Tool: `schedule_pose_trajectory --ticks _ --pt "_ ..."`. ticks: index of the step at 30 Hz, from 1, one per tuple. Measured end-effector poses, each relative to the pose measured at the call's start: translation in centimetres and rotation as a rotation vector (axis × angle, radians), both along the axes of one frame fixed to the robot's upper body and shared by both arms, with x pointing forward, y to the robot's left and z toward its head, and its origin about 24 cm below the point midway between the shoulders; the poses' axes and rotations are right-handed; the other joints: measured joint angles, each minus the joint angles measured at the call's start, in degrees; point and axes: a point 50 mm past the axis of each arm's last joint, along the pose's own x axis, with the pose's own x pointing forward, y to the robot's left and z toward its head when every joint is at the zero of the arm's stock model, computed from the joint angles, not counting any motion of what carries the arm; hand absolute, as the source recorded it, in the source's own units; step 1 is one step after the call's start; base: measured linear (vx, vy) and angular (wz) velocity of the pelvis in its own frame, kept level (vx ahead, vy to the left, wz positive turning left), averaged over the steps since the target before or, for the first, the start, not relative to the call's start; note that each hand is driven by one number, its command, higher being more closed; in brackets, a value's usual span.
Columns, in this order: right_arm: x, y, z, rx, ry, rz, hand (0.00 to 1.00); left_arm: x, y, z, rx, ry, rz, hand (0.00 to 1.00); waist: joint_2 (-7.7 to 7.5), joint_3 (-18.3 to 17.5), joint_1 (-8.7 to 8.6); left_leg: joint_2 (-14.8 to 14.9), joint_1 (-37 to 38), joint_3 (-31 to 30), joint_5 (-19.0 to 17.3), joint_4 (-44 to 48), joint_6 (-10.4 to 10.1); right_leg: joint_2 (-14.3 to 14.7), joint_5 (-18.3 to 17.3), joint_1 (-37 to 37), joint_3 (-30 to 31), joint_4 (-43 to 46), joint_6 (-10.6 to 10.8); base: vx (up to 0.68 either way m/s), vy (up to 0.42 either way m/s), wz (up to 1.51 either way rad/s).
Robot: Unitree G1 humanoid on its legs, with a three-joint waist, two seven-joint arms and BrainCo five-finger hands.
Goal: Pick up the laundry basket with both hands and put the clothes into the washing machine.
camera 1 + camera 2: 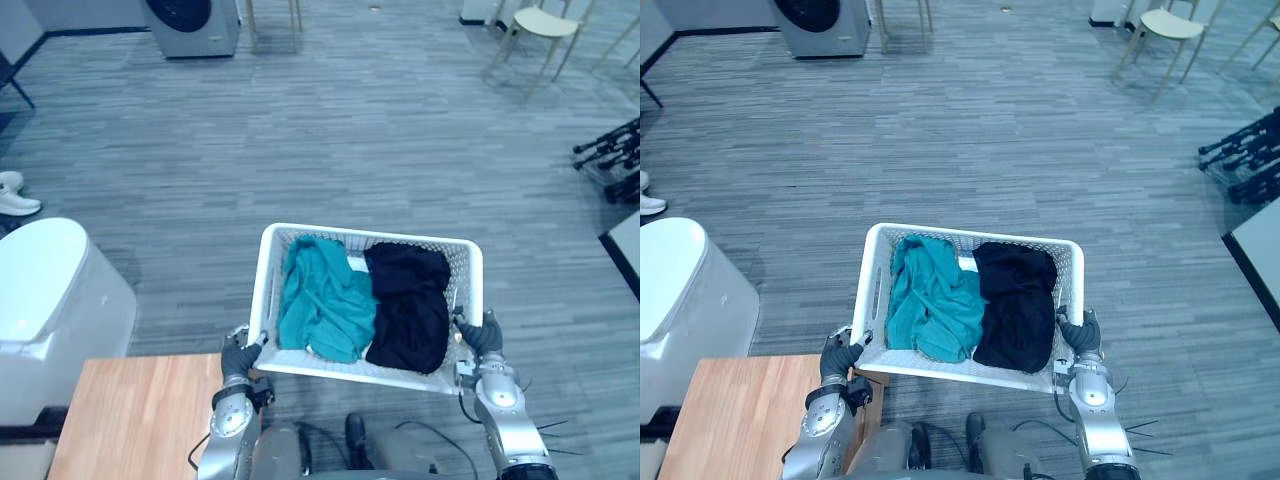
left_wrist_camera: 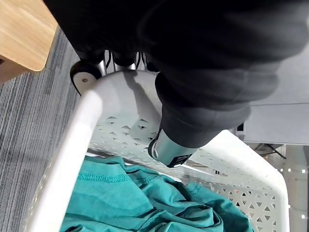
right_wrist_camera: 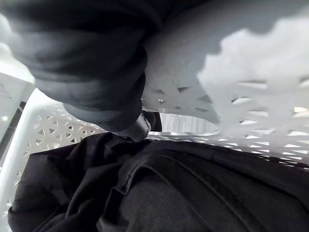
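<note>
I hold a white perforated laundry basket [image 1: 370,236] off the floor in front of me. My left hand [image 1: 240,352] is curled over the rim at its left near corner, and my right hand [image 1: 482,335] grips the right near corner. A teal garment [image 1: 320,300] lies in the basket's left half and a black garment [image 1: 410,305] in its right half. The left wrist view shows the thumb [image 2: 193,121] hooked over the rim above the teal garment [image 2: 145,203]. In the right wrist view the black garment [image 3: 169,193] lies below my hand [image 3: 96,87]. The washing machine [image 1: 192,22] stands far off at the upper left.
A wooden table [image 1: 130,420] sits at my lower left, with a white rounded appliance [image 1: 50,300] beside it. A person's white shoe [image 1: 15,200] shows at the left edge. A pale chair [image 1: 545,25] stands far right, black stands [image 1: 615,150] at the right. Open grey floor lies ahead.
</note>
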Motion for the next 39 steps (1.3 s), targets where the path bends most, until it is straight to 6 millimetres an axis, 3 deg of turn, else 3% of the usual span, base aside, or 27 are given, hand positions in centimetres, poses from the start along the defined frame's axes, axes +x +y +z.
schedule_pose_trajectory --ticks 2,3,4,5,6,7,9,10,11,14,16,17,18,19,20,22,23,24,26,27,30,33,35,36,37,38,39 --pt "0.1 0.1 0.0 0.003 -0.001 0.003 1.00 -0.1 0.0 0.0 -0.007 -0.002 0.011 1.00 0.06 -0.1 0.25 -0.8 0.5 2.1 0.0 0.6 3.3 -1.6 -0.8 1.1 0.3 -0.6 1.4 0.36 0.351 -0.19" --pt "0.2 0.2 0.0 0.005 -0.004 0.004 1.00 -0.1 0.2 0.3 0.000 -0.013 0.014 1.00 -0.05 -0.2 1.02 -1.4 0.3 3.7 -2.5 2.9 7.5 -2.8 -2.8 0.1 0.3 2.9 4.7 0.37 0.369 -0.20" --pt "0.1 0.3 0.0 0.011 -0.003 0.003 1.00 -0.1 0.3 0.3 0.004 -0.011 0.014 1.00 -0.29 -0.3 1.59 -1.8 0.4 4.6 -3.6 3.8 9.2 -3.4 -4.3 -1.1 0.1 6.5 6.9 0.36 0.319 -0.36" --pt "0.3 0.7 -0.3 0.027 0.006 0.001 1.00 -0.3 0.6 0.2 0.012 -0.002 0.015 1.00 -0.90 -0.4 2.01 -3.6 1.5 5.2 -5.8 4.8 11.1 -4.6 -8.0 -4.6 0.4 17.1 11.2 0.34 0.262 -0.35" --pt "0.1 1.3 -1.1 0.056 0.034 -0.004 1.00 -0.5 1.3 0.0 0.042 0.012 0.008 1.00 -1.93 -0.2 2.02 -4.9 3.7 5.4 -6.9 4.8 11.5 -5.6 -9.2 -7.9 0.5 29.5 17.3 0.42 0.225 -0.18" --pt "-0.2 1.6 -1.7 0.066 0.055 -0.005 1.00 -0.6 1.7 0.0 0.060 0.020 0.003 1.00 -2.56 -0.3 1.64 -5.4 5.1 5.4 -7.4 4.6 11.3 -6.0 -8.8 -9.5 0.2 35.6 18.5 0.37 0.122 0.12" --pt "-1.0 1.9 -2.6 0.085 0.093 -0.012 1.00 -1.2 2.1 -0.3 0.081 0.048 -0.006 1.00 -3.41 -0.4 1.18 -6.8 9.9 5.3 -9.8 3.8 11.9 -7.9 -8.9 -12.5 -2.4 50.4 17.2 0.38 -0.007 0.18" --pt "-1.1 1.6 -2.6 0.070 0.100 -0.012 1.00 -1.5 1.7 -0.6 0.073 0.067 -0.010 1.00 -2.80 -0.3 0.67 -7.1 12.8 5.3 -10.9 3.0 12.8 -10.3 -9.9 -14.3 -6.0 54.0 12.7 0.50 -0.045 0.01" --pt "-1.0 1.3 -2.5 0.057 0.101 0.001 1.00 -1.5 1.4 -0.7 0.064 0.070 -0.014 1.00 -1.91 -0.4 -0.02 -7.1 15.3 5.0 -11.6 1.5 13.3 -12.1 -11.5 -16.3 -9.6 53.2 9.1 0.49 -0.043 0.01" --pt "-0.8 0.2 -2.1 0.022 0.092 -0.001 1.00 -0.5 0.5 -0.2 0.058 0.039 -0.054 1.00 0.58 0.6 -1.05 -5.2 21.7 3.3 -11.8 -4.2 12.9 -12.3 -12.8 -23.0 -15.7 40.7 5.9 0.47 -0.075 0.10" --pt "-0.8 -0.5 -1.9 0.012 0.087 -0.019 1.00 0.2 -0.1 0.0 0.067 0.026 -0.087 1.00 2.13 1.1 -2.37 -2.7 24.4 2.1 -12.4 -5.4 10.3 -9.9 -5.7 -25.2 -15.4 23.1 7.1 0.49 -0.152 0.37" --pt "-1.0 -0.6 -2.0 0.016 0.089 -0.028 1.00 0.5 -0.1 -0.1 0.074 0.030 -0.100 1.00 1.74 1.1 -3.04 -2.3 26.0 1.3 -12.6 -6.1 8.4 -9.4 -0.1 -25.0 -15.0 13.0 7.5 0.59 -0.234 0.45" --pt "-1.3 -0.7 -2.1 0.014 0.098 -0.031 1.00 0.4 -0.1 -0.3 0.087 0.041 -0.113 1.00 0.02 0.9 -3.39 -2.4 29.5 0.5 -13.9 -6.9 4.4 -9.6 6.7 -24.3 -14.3 1.7 6.8 0.61 -0.254 0.38" --pt "-1.5 -0.7 -2.2 0.014 0.102 -0.032 1.00 0.3 -0.1 -0.4 0.091 0.044 -0.116 1.00 -0.45 0.7 -3.37 -2.6 30.2 0.2 -14.2 -7.0 3.7 -9.8 6.8 -24.1 -14.2 1.0 6.5 0.66 -0.295 0.36" --pt "-2.1 -1.1 -2.4 0.005 0.118 -0.041 1.00 0.1 -0.4 -0.9 0.088 0.065 -0.128 1.00 -0.64 0.2 -3.51 -2.2 33.2 -1.2 -15.3 -6.8 1.8 -10.1 14.0 -24.6 -13.5 4.6 5.4 0.68 -0.296 0.26" --pt "-2.3 -1.9 -2.3 -0.013 0.123 -0.060 1.00 0.1 -1.3 -1.3 0.063 0.081 -0.129 1.00 2.53 -1.0 -3.33 1.2 33.3 -2.6 -14.3 -3.2 0.1 -8.9 13.3 -27.1 -15.8 14.1 3.9 0.66 -0.293 0.15" --pt "-2.1 -2.2 -2.2 -0.014 0.117 -0.068 1.00 0.3 -1.6 -1.3 0.057 0.078 -0.133 1.00 4.14 -1.0 -3.42 4.2 30.3 -3.3 -11.7 4.7 -2.4 -7.1 9.3 -27.0 -17.2 17.5 2.1 0.62 -0.307 -0.09" --pt "-1.9 -2.0 -2.1 -0.010 0.117 -0.065 1.00 0.4 -1.6 -1.3 0.053 0.081 -0.125 1.00 4.66 -0.9 -2.97 6.8 25.6 -3.3 -4.9 16.4 -2.5 -5.4 6.7 -25.1 -17.6 18.1 1.4 0.62 -0.308 -0.15" --pt "-1.9 -1.8 -2.2 -0.005 0.119 -0.063 1.00 0.1 -1.6 -1.9 0.047 0.106 -0.117 1.00 5.60 -0.4 -2.12 11.8 18.3 -2.0 1.9 35.3 -2.1 -2.3 4.8 -18.0 -18.3 14.7 0.2 0.71 -0.298 -0.26" --pt "-1.9 -1.9 -2.1 -0.008 0.119 -0.064 1.00 0.0 -1.7 -1.9 0.039 0.107 -0.114 1.00 5.30 -0.1 -1.53 13.4 14.3 0.4 0.1 43.5 0.8 -1.0 3.9 -12.9 -17.8 11.9 -0.7 0.57 -0.210 -0.29" --pt "-1.7 -2.0 -1.8 -0.006 0.104 -0.066 1.00 -0.1 -1.7 -1.8 0.029 0.093 -0.113 1.00 3.93 0.8 -0.46 12.6 6.7 5.8 -3.3 44.5 5.0 -1.0 2.1 -4.1 -16.1 5.8 -0.9 0.48 -0.062 -0.17" --pt "-1.2 -1.9 -1.5 -0.002 0.088 -0.059 1.00 -0.2 -1.7 -1.4 0.018 0.071 -0.102 1.00 3.89 1.1 0.26 7.5 -0.7 8.1 -5.0 22.9 5.1 -2.2 1.4 3.3 -15.2 -0.9 0.3 0.44 0.053 -0.18" --pt "-1.1 -2.0 -1.5 -0.012 0.092 -0.044 1.00 -0.9 -1.7 -1.4 0.004 0.074 -0.083 1.00 4.82 1.3 0.45 3.5 -1.4 7.4 1.0 -5.3 -1.4 -3.1 0.0 9.2 -15.1 -5.5 2.6 0.50 0.136 -0.10" --pt "-1.1 -2.0 -1.6 -0.016 0.096 -0.043 1.00 -1.0 -1.7 -1.3 0.002 0.073 -0.078 1.00 4.88 1.3 0.81 3.3 -1.2 7.4 4.5 -7.8 -1.6 -3.1 -0.4 10.4 -15.0 -6.8 3.2 0.54 0.178 -0.20" --pt "-1.0 -1.9 -1.6 -0.013 0.098 -0.041 1.00 -1.1 -1.7 -1.3 -0.002 0.070 -0.073 1.00 4.27 1.1 2.16 2.4 -1.1 8.4 9.4 -6.9 1.4 -3.8 -1.4 12.7 -14.2 -8.4 4.5 0.60 0.215 -0.12" --pt "-0.9 -1.8 -1.6 -0.013 0.094 -0.036 1.00 -0.9 -1.5 -1.1 0.003 0.062 -0.073 1.00 3.88 0.6 2.47 0.9 -1.7 7.5 11.0 -5.1 4.1 -5.2 -2.0 13.9 -14.4 -8.3 6.8 0.63 0.226 -0.01" --pt "-0.8 -1.8 -1.5 -0.018 0.094 -0.033 1.00 -0.7 -1.6 -0.9 0.002 0.053 -0.073 1.00 2.96 0.6 2.67 0.2 -2.2 7.3 10.2 -2.6 9.9 -6.6 -3.0 14.4 -15.3 -7.4 8.4 0.80 0.268 0.22"
